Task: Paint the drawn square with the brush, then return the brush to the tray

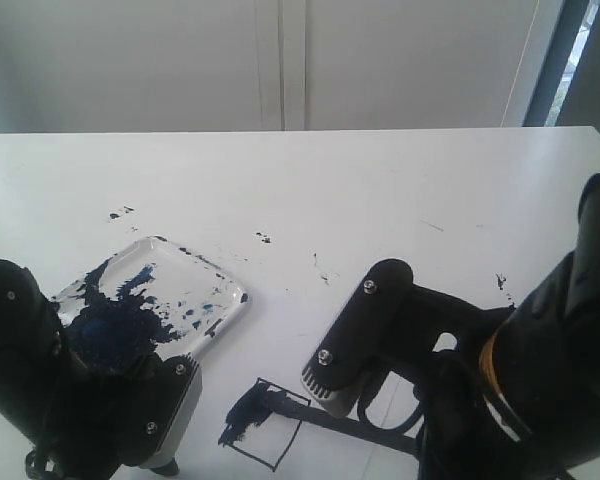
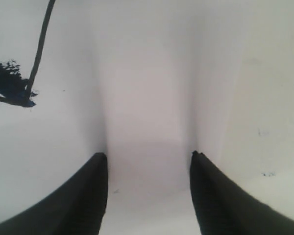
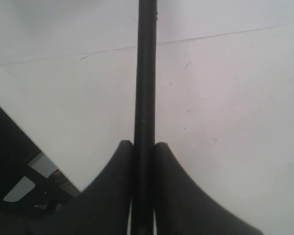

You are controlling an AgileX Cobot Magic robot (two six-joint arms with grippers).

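Painting is the step in hand, and by the look of it less than half done. The right jaws are pressed onto the brush (image 3: pixel 145 73), pinching its thin black shaft between them. In the exterior view that shaft runs low over the white surface (image 1: pixel 380 180) to the drawn square (image 1: pixel 269 425), its tip end reaching in near a dark blue smear (image 1: pixel 242 418). Whether the bristles touch the paper cannot be told. The smear fills the side of the square farthest from the right arm and spills a little over the outline there, while the part of the square nearer that arm is bare white. The left jaws are spread with nothing between them and hang just beside the square, off its smeared side. The tray (image 1: pixel 210 270), blotched with dark paint, lies near the square, past that same smeared side and farther from the arms. The next move calls for strokes drawn across the white part of the square with the tip pressed lightly and kept inside the thin black lines. If the tip runs dry, a dip in the tray would come first. Returning the brush to the tray waits until the square is covered.
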